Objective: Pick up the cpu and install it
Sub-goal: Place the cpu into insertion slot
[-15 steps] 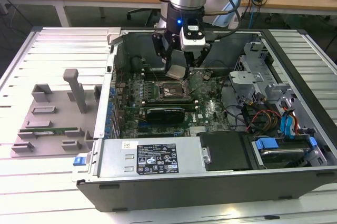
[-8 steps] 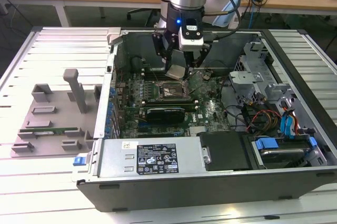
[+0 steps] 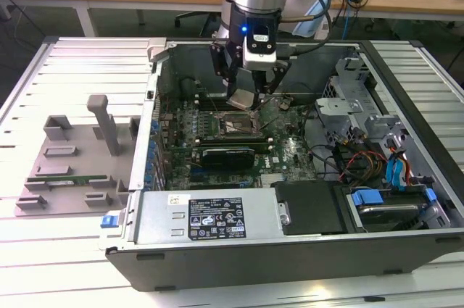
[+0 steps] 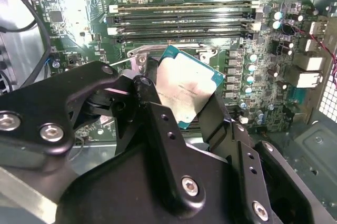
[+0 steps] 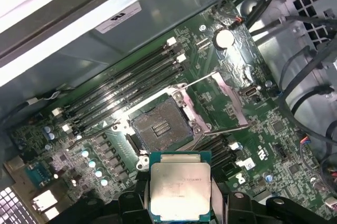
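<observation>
My gripper [image 3: 245,92] is shut on the cpu [image 3: 241,99], a flat square chip with a silver-grey metal top. It hangs tilted a little above the motherboard inside the open computer case [image 3: 217,264]. In both wrist views the cpu [image 4: 187,89] [image 5: 180,190] sits between the black fingers [image 4: 143,95], held by its edges. The open cpu socket [image 5: 160,126] [image 3: 235,125] lies just below and ahead of the chip, its metal frame and lever raised beside it.
Rows of memory slots [image 5: 121,95] run alongside the socket. A power supply [image 3: 210,217] lines the case's near side, with cables and a drive cage [image 3: 370,156] at the exterior view's right. A grey fixture tray [image 3: 72,156] sits at the exterior view's left.
</observation>
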### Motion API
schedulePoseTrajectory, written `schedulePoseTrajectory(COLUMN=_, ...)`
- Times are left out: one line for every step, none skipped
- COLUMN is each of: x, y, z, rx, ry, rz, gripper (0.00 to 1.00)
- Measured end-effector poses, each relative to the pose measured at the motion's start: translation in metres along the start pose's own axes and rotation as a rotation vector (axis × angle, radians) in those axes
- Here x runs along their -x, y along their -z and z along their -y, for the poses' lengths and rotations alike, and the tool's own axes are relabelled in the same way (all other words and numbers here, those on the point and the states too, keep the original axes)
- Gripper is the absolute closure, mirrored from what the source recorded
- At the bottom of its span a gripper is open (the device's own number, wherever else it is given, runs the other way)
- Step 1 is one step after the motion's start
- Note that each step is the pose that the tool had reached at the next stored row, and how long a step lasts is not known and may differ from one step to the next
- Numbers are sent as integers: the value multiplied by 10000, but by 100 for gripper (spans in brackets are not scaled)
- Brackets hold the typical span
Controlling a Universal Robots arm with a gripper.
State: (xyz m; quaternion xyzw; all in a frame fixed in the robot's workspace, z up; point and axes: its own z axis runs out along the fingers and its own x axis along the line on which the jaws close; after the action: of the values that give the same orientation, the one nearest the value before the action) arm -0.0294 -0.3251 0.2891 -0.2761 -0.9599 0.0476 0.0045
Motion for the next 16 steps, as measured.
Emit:
schedulePoseTrajectory(x=0, y=0, z=0, rx=-7, ry=-85, rz=-4, gripper=45)
schedulePoseTrajectory(x=0, y=-1, z=0, rx=-25, ry=-228, rz=-8, gripper=45)
schedulePoseTrajectory(x=0, y=0, z=0, rx=-41, ry=-361, rz=-13, gripper=45)
schedulePoseTrajectory(x=0, y=-1, z=0, rx=-48, ry=-458, rz=-19, gripper=45)
schedulePoseTrajectory(x=0, y=-1, z=0, rx=-60, ry=-606, rz=-26, gripper=45)
schedulePoseTrajectory(x=0, y=-1, z=0, rx=-69, ry=-687, rz=-30, gripper=45)
schedulePoseTrajectory(x=0, y=-1, z=0, rx=-75, ry=-775, rz=-36, gripper=45)
schedulePoseTrajectory(x=0, y=-2, z=0, rx=-79, ry=-865, rz=-42, gripper=45)
schedulePoseTrajectory(x=0, y=-2, z=0, rx=-82, ry=-927, rz=-48, gripper=45)
schedulePoseTrajectory(x=0, y=-2, z=0, rx=-85, ry=-976, rz=-50, gripper=45)
schedulePoseTrajectory(x=0, y=-2, z=0, rx=-90, ry=-1067, rz=-57, gripper=45)
schedulePoseTrajectory(x=0, y=-3, z=-1, rx=-97, ry=-1185, rz=-64, gripper=45)
schedulePoseTrajectory(x=0, y=-3, z=-1, rx=-102, ry=-1237, rz=-67, gripper=45)
schedulePoseTrajectory(x=0, y=-3, z=0, rx=-107, ry=-1282, rz=-68, gripper=45)
schedulePoseTrajectory(x=0, y=-3, z=0, rx=-111, ry=-1328, rz=-71, gripper=45)
schedulePoseTrajectory(x=0, y=-3, z=0, rx=-116, ry=-1377, rz=-73, gripper=45)
